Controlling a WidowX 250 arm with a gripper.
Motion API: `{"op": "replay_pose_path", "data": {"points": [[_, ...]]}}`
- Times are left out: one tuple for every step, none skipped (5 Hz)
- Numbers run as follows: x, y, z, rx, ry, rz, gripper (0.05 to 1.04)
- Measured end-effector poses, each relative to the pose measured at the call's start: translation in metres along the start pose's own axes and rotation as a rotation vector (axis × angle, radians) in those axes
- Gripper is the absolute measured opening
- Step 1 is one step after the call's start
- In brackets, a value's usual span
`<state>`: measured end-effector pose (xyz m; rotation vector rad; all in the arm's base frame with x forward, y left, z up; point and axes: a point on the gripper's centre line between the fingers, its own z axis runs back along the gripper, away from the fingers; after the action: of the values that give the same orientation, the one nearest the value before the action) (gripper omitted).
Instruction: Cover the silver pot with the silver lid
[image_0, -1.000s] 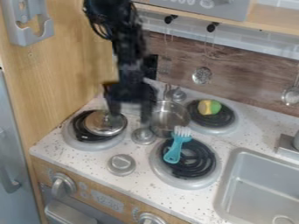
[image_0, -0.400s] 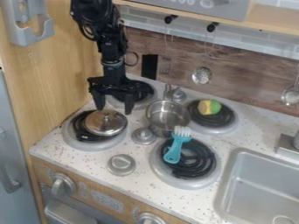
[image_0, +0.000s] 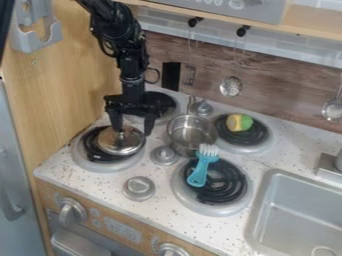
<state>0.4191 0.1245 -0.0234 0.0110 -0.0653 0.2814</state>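
Lid: here it is, shiny domed metal, round, on a coiled burner (image_0: 100, 167) near the bench's left edge.
Pot: smooth round metal, uncovered, further toward the back edge of the bench (image_0: 97, 182), speckled white.
Gripper (image_0: 133, 132): black, angular, fingers spread, hanging right over the lid (image_0: 120, 145), beside the pot (image_0: 190, 136).
Brush: teal (image_0: 198, 175), bristly, lying across a coil.
Change: gripper now slightly lower and further right; lid and pot unmoved.

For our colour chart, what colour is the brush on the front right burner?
Teal, with whitish bristles, in the camera view.
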Motion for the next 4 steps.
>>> {"op": "replay_pose_path", "data": {"points": [[0.005,0.004,-0.003,0.011,0.006,0.007,0.999],[0.002,0.017,-0.01,0.024,0.031,0.038,0.999],[0.0,0.022,-0.011,0.047,0.042,0.049,0.999],[-0.002,0.023,-0.011,0.049,0.046,0.054,0.94]]}}
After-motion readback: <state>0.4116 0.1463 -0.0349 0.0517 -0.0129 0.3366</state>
